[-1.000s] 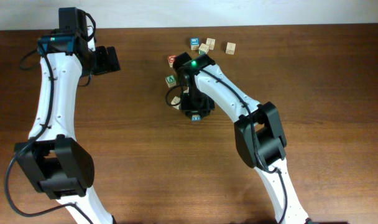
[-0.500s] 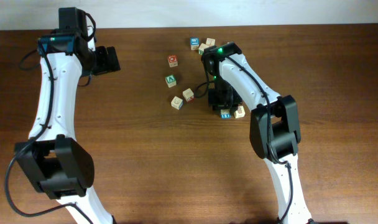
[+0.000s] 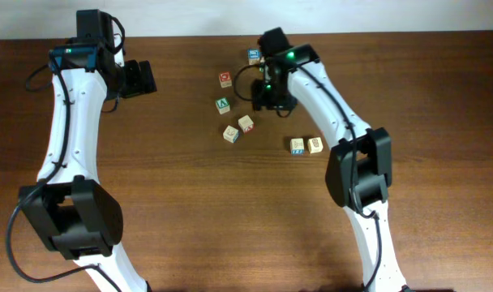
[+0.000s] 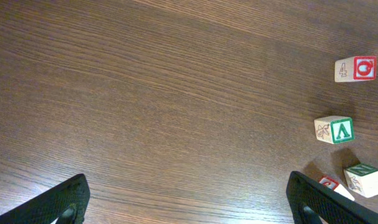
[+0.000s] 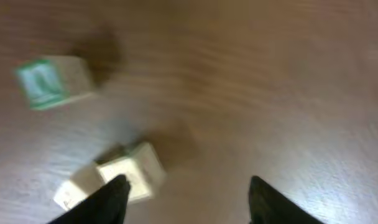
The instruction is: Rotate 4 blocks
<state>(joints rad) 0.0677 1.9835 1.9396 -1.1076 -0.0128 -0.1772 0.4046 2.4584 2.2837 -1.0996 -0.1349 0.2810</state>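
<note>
The right arm is no longer over the nearer pair of blocks (image 3: pixel 297 145). A moment ago it stood low above them; now they sit free, side by side with a small gap between them on the worktop (image 3: pixel 149 203), and the arm is up toward the far side of the scatter, just beside a blue-faced cube (image 3: pixel 253 55). The right end effector (image 5: pixel 189 200) is empty, its dark fingertips apart with only bare wood between them, wider than they were a second ago. Its own view is smeared by motion. The middle pair of blocks (image 3: pixel 246 123) lies unmoved over the last half second, near the green-faced cube (image 3: pixel 223 104), with the red-ring cube (image 3: pixel 225 79) beyond. With four blocks now resting in two loose pairs, the release reads as one turn finished, though whether every face has been turned cannot be told from here. The left end effector (image 4: pixel 189 202) hangs spread wide and empty, well apart from everything, unchanged. The worktop is dark brown wood with a fine grain, bare but for the cubes. Of the room only a pale strip (image 3: pixel 352 15) shows past the far edge.
</note>
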